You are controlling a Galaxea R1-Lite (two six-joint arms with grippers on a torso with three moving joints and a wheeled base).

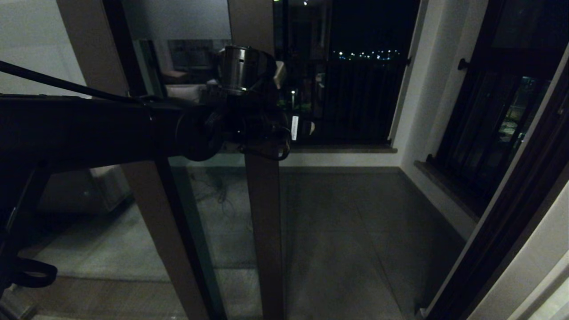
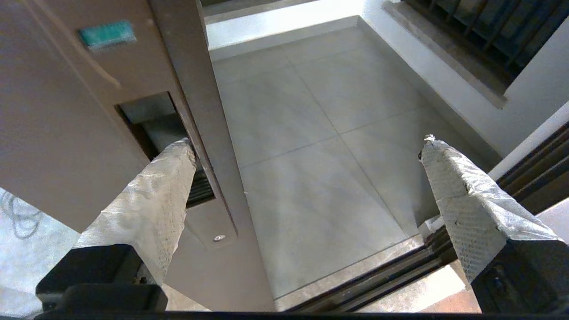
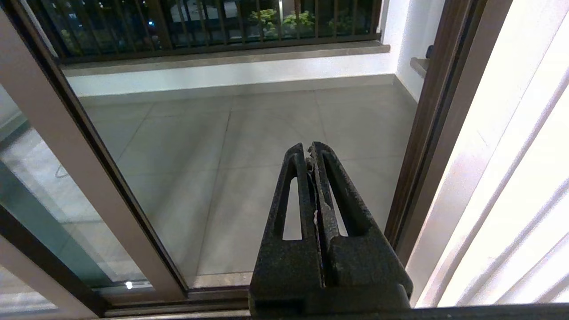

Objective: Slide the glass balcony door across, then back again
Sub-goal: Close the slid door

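You are looking at the tall glass balcony door (image 1: 262, 231) with its dark brown frame standing partway across the opening, its stile rising through the middle of the head view; to the right of it the doorway is lying open onto the grey tiled balcony floor (image 1: 355, 231). Your left gripper (image 2: 306, 146) is reaching out level at the stile with its two cloth-wrapped fingers (image 2: 151, 200) spread wide apart and holding nothing; one fingertip is sitting at the narrow recessed handle slot (image 2: 155, 120) in the stile, though you cannot tell whether it is pressing inside; the other finger is hanging free over the tiles, well apart from the frame. A small silver screw (image 2: 218, 238) is showing on the stile just below the slot. Your right gripper (image 3: 310, 149) is idling low by the threshold, its black fingers pressed together on nothing, pointing out over the balcony tiles between the door stile and the dark brown door jamb (image 3: 426, 133).
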